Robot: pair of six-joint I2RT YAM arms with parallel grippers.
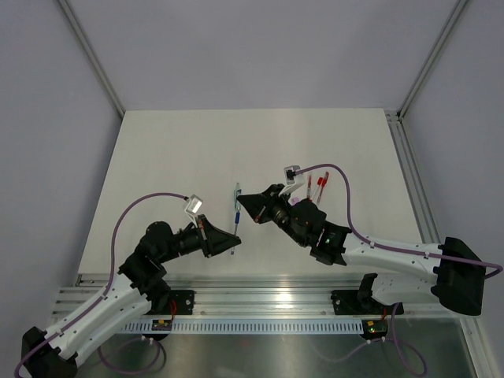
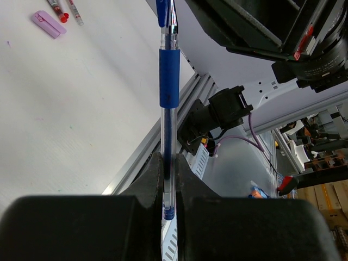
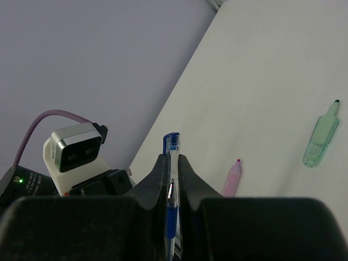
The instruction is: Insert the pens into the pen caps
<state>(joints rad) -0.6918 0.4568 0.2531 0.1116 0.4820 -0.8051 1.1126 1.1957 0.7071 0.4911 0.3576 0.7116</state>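
Closest to the lens, my left gripper (image 2: 168,166) is clamped tight on the tail of the blue pen (image 2: 168,76), holding it off the worktop (image 1: 173,157) near the middle. My right gripper (image 3: 172,163) pinches the blue cap (image 3: 172,142) at the pen's other end. Red pens (image 2: 60,14) lie toward the right edge, with a pink cap (image 2: 48,23) just beside them. A green highlighter (image 3: 321,138) lies beyond the right gripper. My right arm (image 2: 283,32) blocks the left wrist's view past the pen.

The left arm (image 1: 94,311) and right arm (image 1: 394,253) were white shells over black joints. A purple cable (image 1: 146,199) looped to each silver-faced wrist camera (image 1: 192,206). A small green light (image 1: 325,239) glowed beside the left one, and the fingers (image 2: 149,185) were matte black.
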